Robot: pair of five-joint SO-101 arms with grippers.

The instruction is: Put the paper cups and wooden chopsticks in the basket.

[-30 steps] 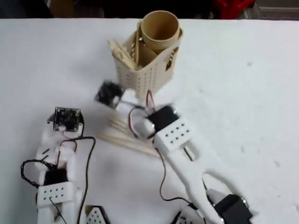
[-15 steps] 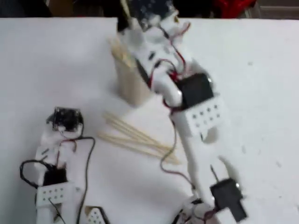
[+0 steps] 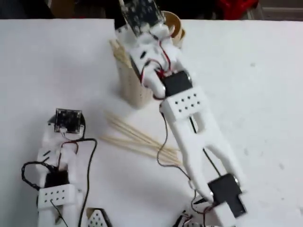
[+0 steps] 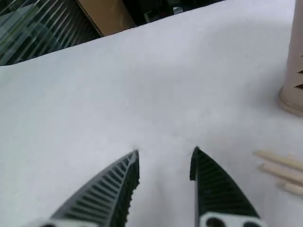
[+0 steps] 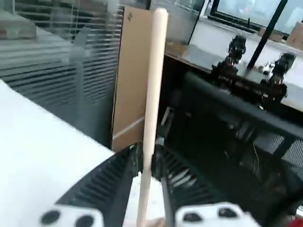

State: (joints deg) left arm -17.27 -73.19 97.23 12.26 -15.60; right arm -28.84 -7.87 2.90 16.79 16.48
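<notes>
We hold one chopstick (image 5: 154, 85) upright, right pincer (image 5: 147, 156) clamped on it, over the basket (image 3: 130, 82) at the table (image 3: 246, 71)'s far edge, likely for endwise dropping. Left pincer (image 4: 163, 163) stands apart; spare chopsticks (image 3: 137, 139) lie mid-table.

Chopstick (image 5: 154, 71) now up over basket (image 3: 129, 81)

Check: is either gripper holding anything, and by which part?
The right gripper holds one wooden chopstick along its shaft, a long end jutting past the fingers. The left gripper is open and empty.
</notes>
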